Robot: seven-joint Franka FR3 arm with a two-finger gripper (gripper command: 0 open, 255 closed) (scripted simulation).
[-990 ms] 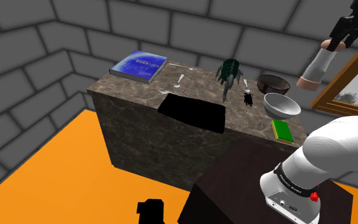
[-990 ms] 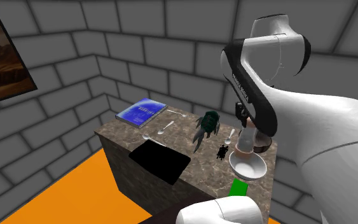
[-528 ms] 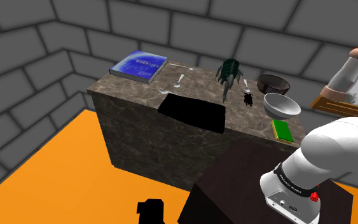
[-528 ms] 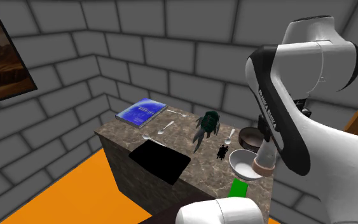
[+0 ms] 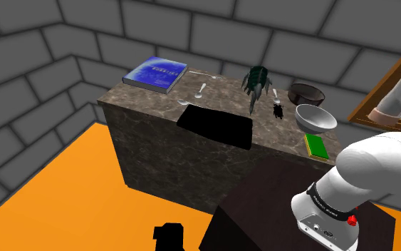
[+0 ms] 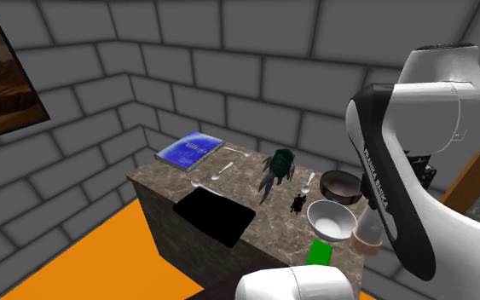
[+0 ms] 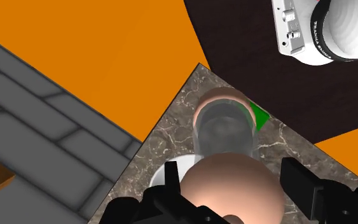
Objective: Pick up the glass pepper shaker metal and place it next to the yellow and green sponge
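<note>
The pepper shaker (image 7: 225, 133) has a clear glass body and pinkish metal ends. My gripper (image 7: 231, 191) is shut on it, a black finger (image 7: 170, 179) on each side. In the shoulder view the shaker (image 5: 394, 98) hangs tilted in the air at the right edge, right of the counter. In the second exterior view the shaker (image 6: 367, 232) shows low beside the white arm, just right of the grey bowl (image 6: 332, 220). The green sponge with a yellow edge (image 5: 316, 146) lies flat at the counter's near right corner, seen below the shaker in the wrist view (image 7: 259, 116).
On the marble counter (image 5: 142, 114) lie a blue book (image 5: 155, 74), spoons (image 5: 201, 90), a dark green figure (image 5: 257, 80), a small black item (image 5: 278, 110), a dark bowl (image 5: 306, 93) and a grey bowl (image 5: 315, 118). A black flat slab (image 5: 216, 127) sits in front. A wooden picture frame (image 5: 384, 89) hangs at right.
The gripper with the shaker has swung to the shoulder view's right and come down, from high above the dark bowl to beyond the counter's right end.
</note>
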